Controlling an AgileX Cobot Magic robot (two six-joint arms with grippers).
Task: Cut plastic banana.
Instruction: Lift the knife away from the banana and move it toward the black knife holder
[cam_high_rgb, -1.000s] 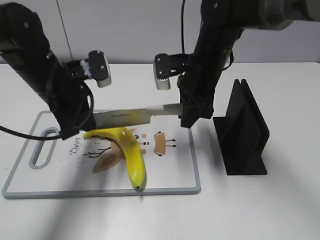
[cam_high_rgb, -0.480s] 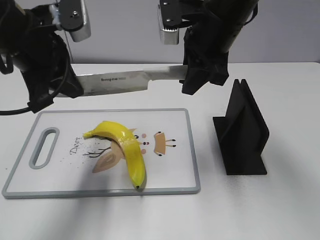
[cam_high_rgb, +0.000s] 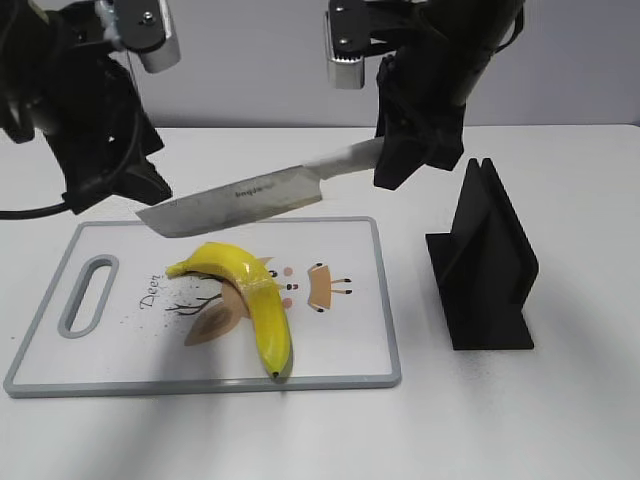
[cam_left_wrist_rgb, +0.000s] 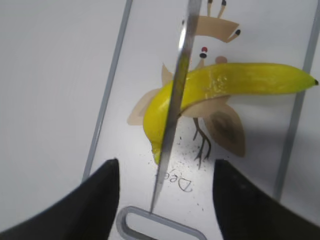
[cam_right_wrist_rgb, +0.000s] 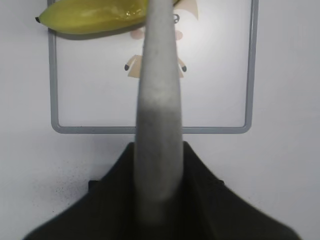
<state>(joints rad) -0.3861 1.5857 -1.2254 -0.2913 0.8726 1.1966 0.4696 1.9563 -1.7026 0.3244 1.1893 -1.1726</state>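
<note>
The plastic banana (cam_high_rgb: 255, 300) lies whole on the white cutting board (cam_high_rgb: 350, 340), dark tip toward the front. My right gripper (cam_high_rgb: 395, 165) is shut on the grey handle of a kitchen knife (cam_high_rgb: 240, 195). The blade slants down to the left above the banana's rear end without touching it. My left gripper (cam_high_rgb: 120, 190) is open, beside and above the blade tip. In the left wrist view the knife (cam_left_wrist_rgb: 175, 100) crosses over the banana (cam_left_wrist_rgb: 240, 80), its tip between the spread jaws (cam_left_wrist_rgb: 165, 205). The right wrist view shows the gripper (cam_right_wrist_rgb: 159, 155), handle (cam_right_wrist_rgb: 159, 75) and banana (cam_right_wrist_rgb: 95, 17).
A black knife stand (cam_high_rgb: 485, 260) stands on the white table right of the board. The board has a handle slot (cam_high_rgb: 85, 295) at its left end and a printed deer drawing. The board also shows in the left wrist view (cam_left_wrist_rgb: 145, 50) and the right wrist view (cam_right_wrist_rgb: 210, 75).
Both arms rose, lifting the knife from just over the banana. Since half a second ago the blade tipped from level to slanting down left, its tip now free of the left gripper.
</note>
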